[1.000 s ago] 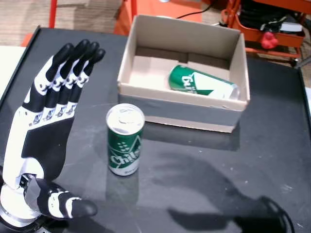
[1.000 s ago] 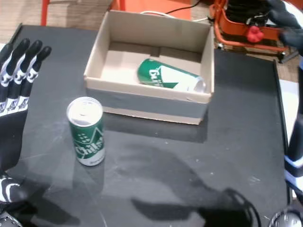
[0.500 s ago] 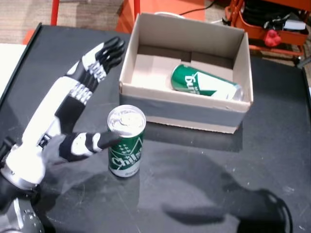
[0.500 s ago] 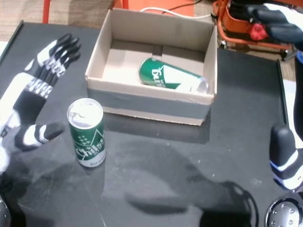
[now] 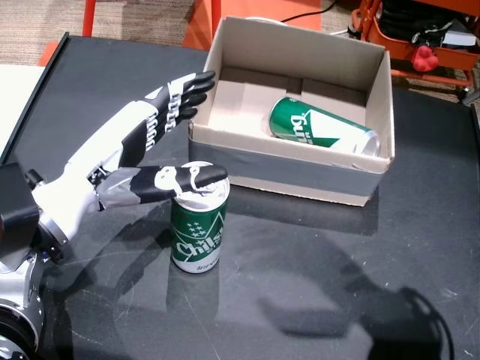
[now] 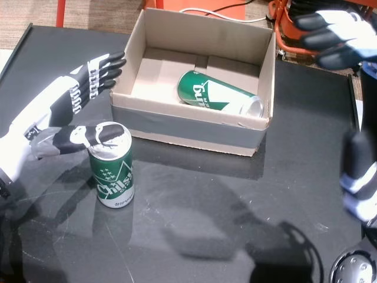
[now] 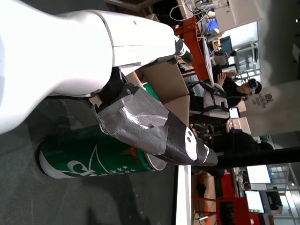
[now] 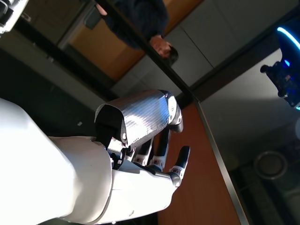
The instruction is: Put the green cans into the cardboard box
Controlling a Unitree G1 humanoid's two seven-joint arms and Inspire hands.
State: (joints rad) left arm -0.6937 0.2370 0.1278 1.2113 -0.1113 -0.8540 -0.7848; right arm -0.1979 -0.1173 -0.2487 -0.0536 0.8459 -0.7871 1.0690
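I take the cardboard box as my landmark. One green can already lies on its side inside the box, toward the right wall. The other, the standing can, is upright on the black table just in front of the box's near-left corner — that is the one left to move.

My left hand is at that can with nothing gripped yet. The four fingers are stretched straight and together, reaching past the can toward the box's left wall, while my thumb lies across the can's top rim. In the left wrist view the thumb sits over the can's upper end, seemingly touching it. I judge the hand is spread like this to bracket the can from its left side before the fingers curl round; the can stands under the thumb, not enclosed.

My right hand hovers beyond the box's far-right corner, fingers loosely apart and holding nothing — out of the way, I would guess.
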